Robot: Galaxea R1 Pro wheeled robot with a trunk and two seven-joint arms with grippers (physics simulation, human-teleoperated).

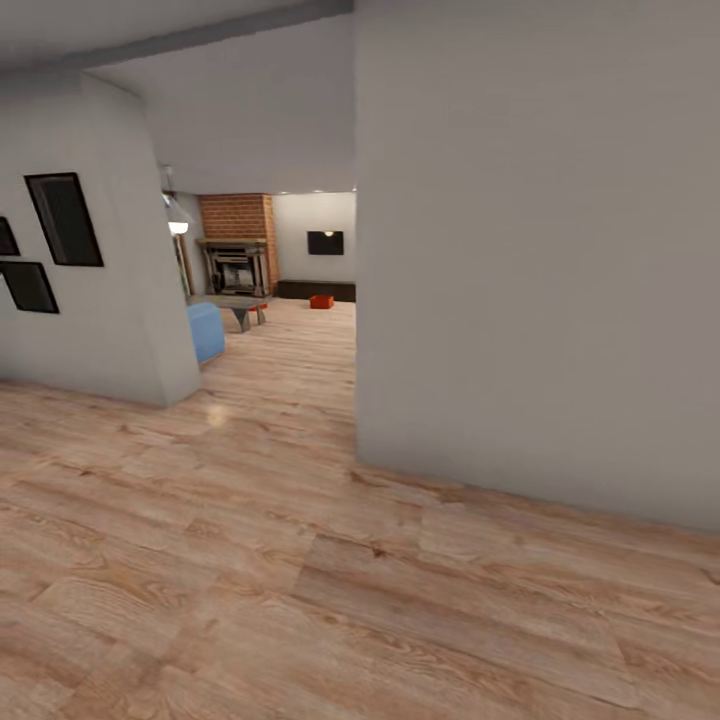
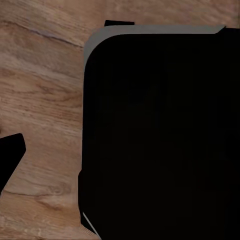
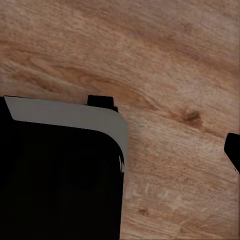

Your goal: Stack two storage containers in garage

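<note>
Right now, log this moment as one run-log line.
phase: in transit | place: hallway, light wood plank floor | ahead: living room opening, small orange-red bin on its floor, blue sofa | grippers: state unclear

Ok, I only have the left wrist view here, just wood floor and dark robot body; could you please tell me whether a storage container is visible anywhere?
Observer: Yes, the head view shows one orange-red storage container on the wood floor far ahead, by the dark low cabinet.
Operator: Thank you. What stands nearest the robot?
Observer: A grey wall close on the right; the opening to that room lies left of it.
Operator: And the right wrist view?
Observer: It looks onto the same plank flooring beside dark robot body.
</note>
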